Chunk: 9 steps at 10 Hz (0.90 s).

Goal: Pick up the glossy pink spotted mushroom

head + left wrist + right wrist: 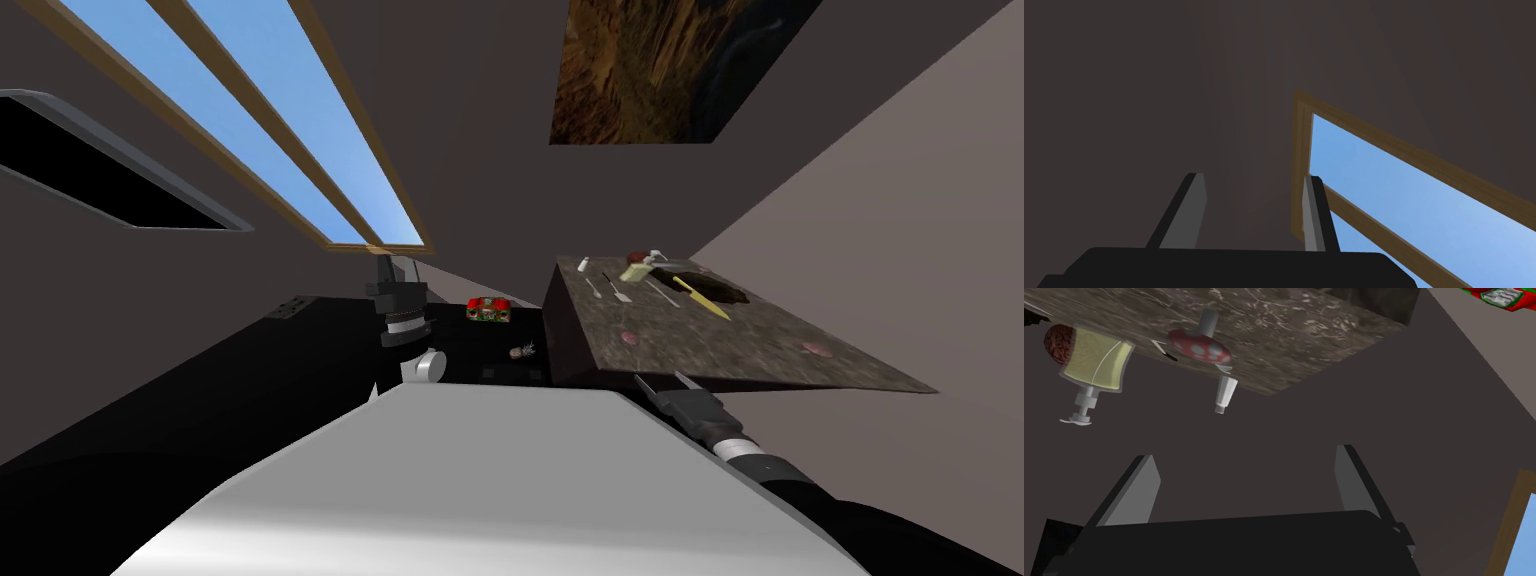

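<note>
Starting closest in, your right gripper [665, 382] hangs just short of the near edge of the marble-topped table [740, 345], its 2 fingers spread wide with nothing between them. Your left gripper [1254, 176] is raised off to the left, away from the table, also parted and empty, so the right arm is the nearer one for this. Looking along the right fingers, the mushroom [1200, 349] stands by the table's near left corner, just ahead of the gripper. It has a pinkish-red cap with pale spots on a grey stem and stands upright, so its long axis is vertical. It sits nearer than a yellowish pump bottle [1094, 363] and a small white tube [1226, 390], both well behind it. You will likely need to reach only a short way over the table's near edge.
</note>
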### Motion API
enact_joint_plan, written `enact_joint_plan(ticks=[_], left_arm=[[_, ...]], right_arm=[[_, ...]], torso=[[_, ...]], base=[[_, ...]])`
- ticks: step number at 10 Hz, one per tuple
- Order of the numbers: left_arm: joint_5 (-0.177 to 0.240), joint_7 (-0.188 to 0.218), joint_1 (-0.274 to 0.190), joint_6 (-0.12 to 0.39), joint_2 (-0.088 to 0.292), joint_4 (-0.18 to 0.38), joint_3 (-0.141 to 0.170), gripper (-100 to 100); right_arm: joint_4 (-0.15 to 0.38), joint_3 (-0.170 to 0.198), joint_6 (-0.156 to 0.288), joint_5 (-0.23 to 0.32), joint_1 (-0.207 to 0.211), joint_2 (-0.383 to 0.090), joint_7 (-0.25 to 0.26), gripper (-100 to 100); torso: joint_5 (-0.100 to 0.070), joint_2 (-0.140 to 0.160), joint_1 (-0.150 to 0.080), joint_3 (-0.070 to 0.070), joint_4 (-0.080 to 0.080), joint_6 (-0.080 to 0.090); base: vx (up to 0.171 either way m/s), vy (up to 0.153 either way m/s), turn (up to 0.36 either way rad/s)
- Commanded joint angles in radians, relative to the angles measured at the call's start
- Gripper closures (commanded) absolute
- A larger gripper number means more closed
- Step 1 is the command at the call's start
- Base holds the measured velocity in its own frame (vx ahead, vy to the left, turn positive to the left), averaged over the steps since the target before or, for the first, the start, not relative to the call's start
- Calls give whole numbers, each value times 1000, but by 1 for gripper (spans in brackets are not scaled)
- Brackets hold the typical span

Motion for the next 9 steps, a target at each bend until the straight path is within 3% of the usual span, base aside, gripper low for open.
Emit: enact_joint_plan(ticks=[1, 2, 3, 6, 7, 9], left_arm=[[0, 0, 0, 0, 0, 0, 0, 0], [0, 0, 0, 0, 0, 0, 0, 0], [0, 0, 0, 0, 0, 0, 0, 0], [0, 0, 0, 0, 0, 0, 0, 0], [0, 0, 0, 0, 0, 0, 0, 0], [0, 0, 0, 0, 0, 0, 0, 0]], right_arm=[[11, -5, 16, 47, 38, -39, 21, -100], [18, -6, 28, 77, 71, -67, 44, -100], [18, -6, 28, 87, 71, -67, 44, -100], [37, 1, 62, 187, 162, -148, 110, -100], [37, 1, 62, 198, 162, -148, 110, -100], [47, 10, 83, 262, 215, -195, 151, -100]], torso=[[0, 0, 0, 0, 0, 0], [0, -1, 0, 0, 0, 0], [0, -3, 0, -2, -1, 0], [0, -3, -2, -1, -1, 0], [0, -4, -1, -2, -1, 0], [0, -3, -2, -2, -1, 0]], base=[[94, -5, 121], [136, -7, 214], [104, -21, 65], [125, -35, 148], [112, -32, 32], [121, -53, 109]])
